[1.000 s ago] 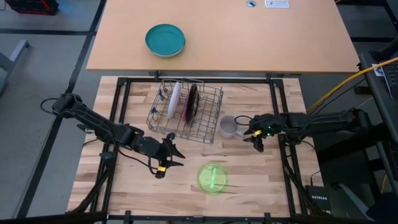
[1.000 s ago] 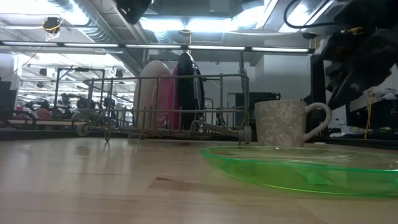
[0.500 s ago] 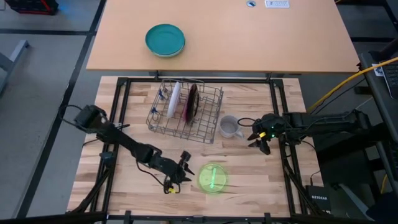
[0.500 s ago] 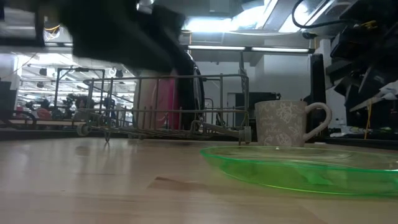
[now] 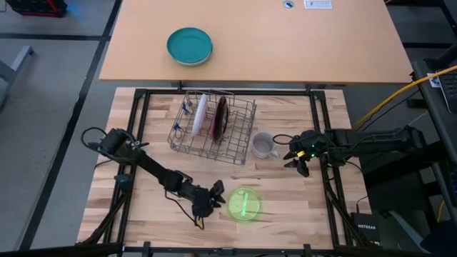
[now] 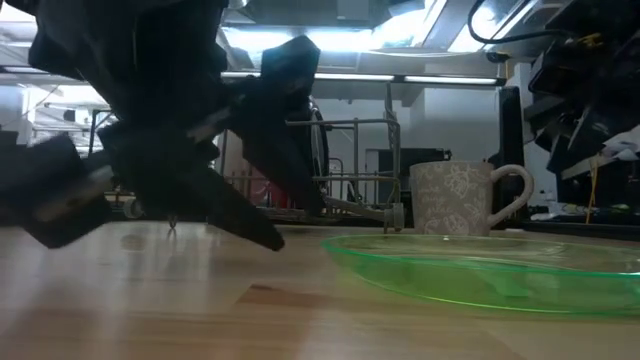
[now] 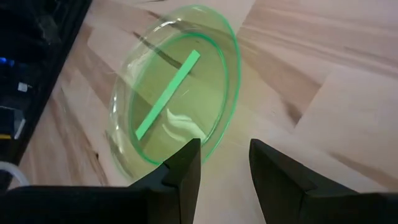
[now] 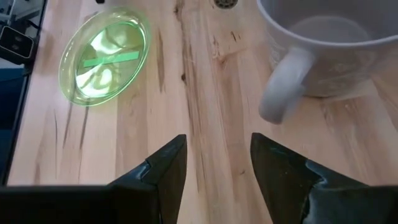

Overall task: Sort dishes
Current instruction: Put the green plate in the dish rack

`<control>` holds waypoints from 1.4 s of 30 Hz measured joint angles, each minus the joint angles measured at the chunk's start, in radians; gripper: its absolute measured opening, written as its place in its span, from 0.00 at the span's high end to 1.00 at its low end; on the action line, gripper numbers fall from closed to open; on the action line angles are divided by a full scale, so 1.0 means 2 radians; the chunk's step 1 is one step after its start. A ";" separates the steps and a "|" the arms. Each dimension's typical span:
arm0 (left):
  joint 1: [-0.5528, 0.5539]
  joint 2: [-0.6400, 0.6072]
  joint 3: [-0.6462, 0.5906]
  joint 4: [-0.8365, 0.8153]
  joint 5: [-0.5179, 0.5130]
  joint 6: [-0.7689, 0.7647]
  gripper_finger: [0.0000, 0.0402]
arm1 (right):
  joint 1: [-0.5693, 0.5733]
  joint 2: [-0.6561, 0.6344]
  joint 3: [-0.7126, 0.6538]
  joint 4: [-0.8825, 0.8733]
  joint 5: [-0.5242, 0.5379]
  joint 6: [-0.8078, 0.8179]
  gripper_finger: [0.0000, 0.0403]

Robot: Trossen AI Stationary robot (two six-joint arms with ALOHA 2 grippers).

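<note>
The lime-green saucer lies flat on the table near its front edge; it also shows in the left wrist view and the low view. My left gripper is open, low over the table just left of the saucer, its fingers at the saucer's rim without touching it. The grey mug stands upright right of the wire rack, handle toward my right gripper, which is open and empty beside it. The white plate and the magenta plate stand on edge in the rack.
A teal bowl sits on the far tan table. Black frame rails run along both sides of the wooden table. Bare wood lies between the rack and the saucer and at the front right.
My left gripper has swept from in front of the rack toward the table's near edge and right, coming down low beside the saucer's left rim. My right gripper has shifted slightly right, away from the mug. The dishes have not moved.
</note>
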 joint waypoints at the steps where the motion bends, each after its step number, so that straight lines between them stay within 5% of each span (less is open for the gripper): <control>1: 0.001 0.003 0.002 -0.001 0.000 0.009 0.68 | 0.000 0.000 0.000 0.002 0.000 0.000 0.55; 20: 0.030 0.055 0.061 -0.005 0.033 0.113 0.69 | 0.000 0.000 0.000 0.053 -0.001 0.000 0.55; 36: 0.046 0.056 0.060 -0.009 0.082 0.110 0.94 | 0.000 0.000 0.000 0.069 0.000 0.000 0.55; 42: 0.046 0.057 0.059 -0.012 0.081 0.048 0.99 | 0.000 0.000 0.000 0.069 0.001 0.000 0.55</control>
